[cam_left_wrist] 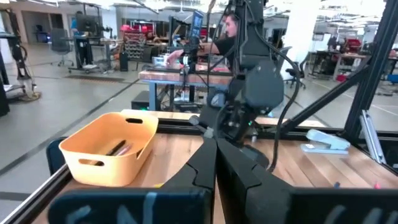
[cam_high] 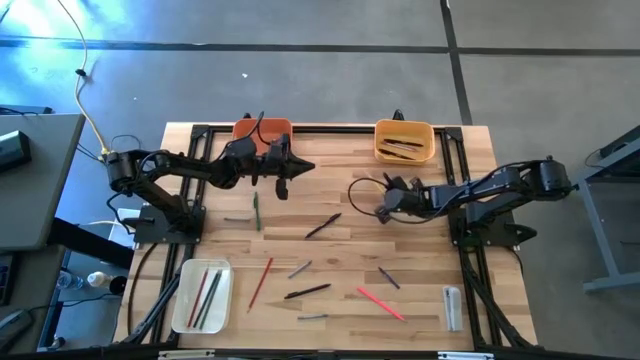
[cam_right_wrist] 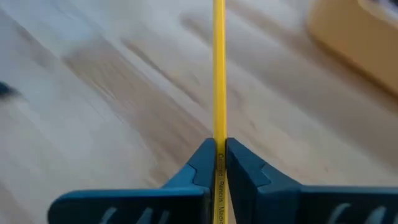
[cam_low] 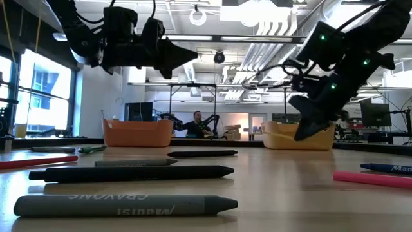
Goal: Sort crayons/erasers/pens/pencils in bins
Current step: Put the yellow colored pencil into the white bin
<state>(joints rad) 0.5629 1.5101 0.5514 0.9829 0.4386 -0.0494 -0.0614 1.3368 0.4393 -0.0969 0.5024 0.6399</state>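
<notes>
My right claw [cam_right_wrist: 219,163] was pinching a yellow pencil [cam_right_wrist: 218,74] by its end, above the table mid-right. I'd carry it to my left claw, letting that close on it before release so the free end wouldn't swing.

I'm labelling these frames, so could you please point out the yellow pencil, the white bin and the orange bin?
yellow pencil [cam_right_wrist: 219,74]: right wrist view, on its shaft above the fingers.
white bin [cam_high: 186,300]: high view, on its left rim.
orange bin [cam_low: 136,134]: low view, on its front wall.
</notes>
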